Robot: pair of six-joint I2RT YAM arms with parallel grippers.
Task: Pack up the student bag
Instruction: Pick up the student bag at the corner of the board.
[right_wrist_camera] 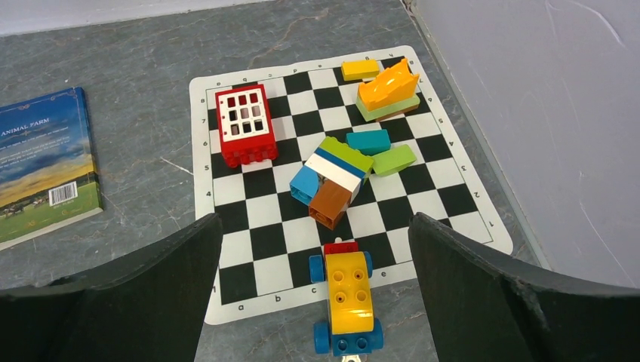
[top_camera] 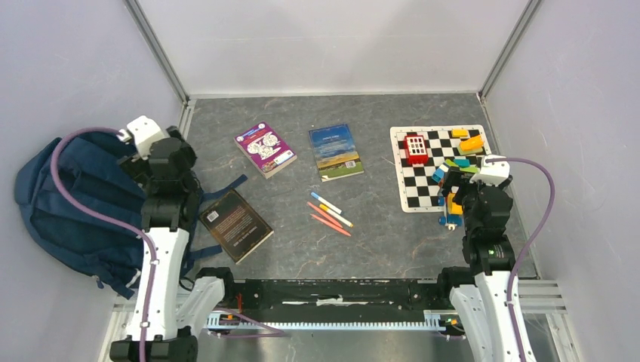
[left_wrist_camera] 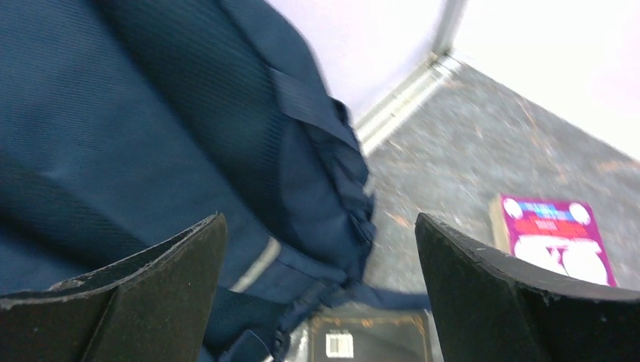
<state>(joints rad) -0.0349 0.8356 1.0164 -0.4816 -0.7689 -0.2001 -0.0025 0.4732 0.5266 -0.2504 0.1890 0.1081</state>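
L side of table, by the wall: student bag (top_camera: pixel 68 204) is lying slumped. Left gripper (left_wrist_camera: pixel 318 226) is hovering over it, jaws wide, empty; right gripper (right_wrist_camera: pixel 315 226) is gaping empty over the chessboard (right_wrist_camera: pixel 226 192). Fabric's looking soft and floppy (prob. light), so I'm favouring a strap or zip edge.

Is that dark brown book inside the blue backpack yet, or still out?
Out: the dark brown book lies closed and flat on the table, beside the student bag, not in it.
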